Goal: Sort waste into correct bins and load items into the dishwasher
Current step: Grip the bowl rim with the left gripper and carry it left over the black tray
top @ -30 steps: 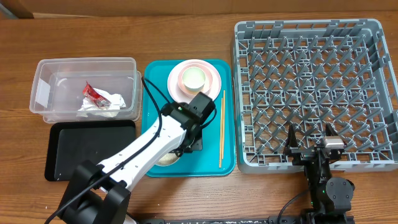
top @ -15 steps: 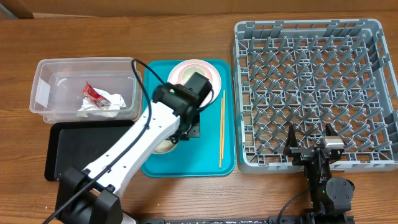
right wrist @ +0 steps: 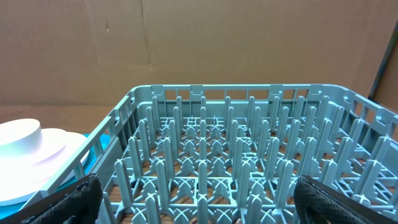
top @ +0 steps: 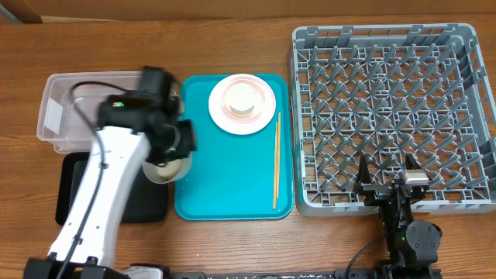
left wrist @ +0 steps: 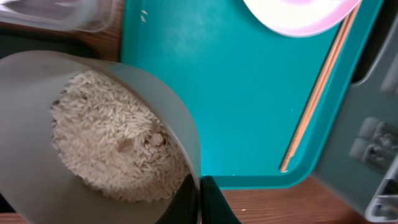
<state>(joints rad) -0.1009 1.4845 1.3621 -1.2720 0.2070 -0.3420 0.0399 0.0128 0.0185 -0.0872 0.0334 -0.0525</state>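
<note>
My left gripper [left wrist: 198, 198] is clenched on the rim of the rice bowl [top: 166, 161], 1 finger inside and 1 outside. A second ago I held this bowl low over the near middle of the teal tray [top: 232, 198]. Since then my arm has swung left, and the bowl now hangs across the tray's left edge, partly over the right end of the black tray [top: 71, 186] and just in front of the clear tub [top: 58, 116]. The rice [left wrist: 112, 140] is banked in the bowl as my wrist camera sees it; I cannot tell whether any grain has fallen.

With my arm out of the way, the pink plate [top: 262, 108] shows whole at the back of the teal tray, with the small white cup [top: 242, 98] on it. The 2 chopsticks [top: 277, 159] lie where they were, along the tray's right side. My arm now hides most of the inside of the clear tub.

My right gripper [top: 386, 164] has not moved: jaws wide apart, holding nothing, at the near edge of the grey dish rack [top: 387, 101].
</note>
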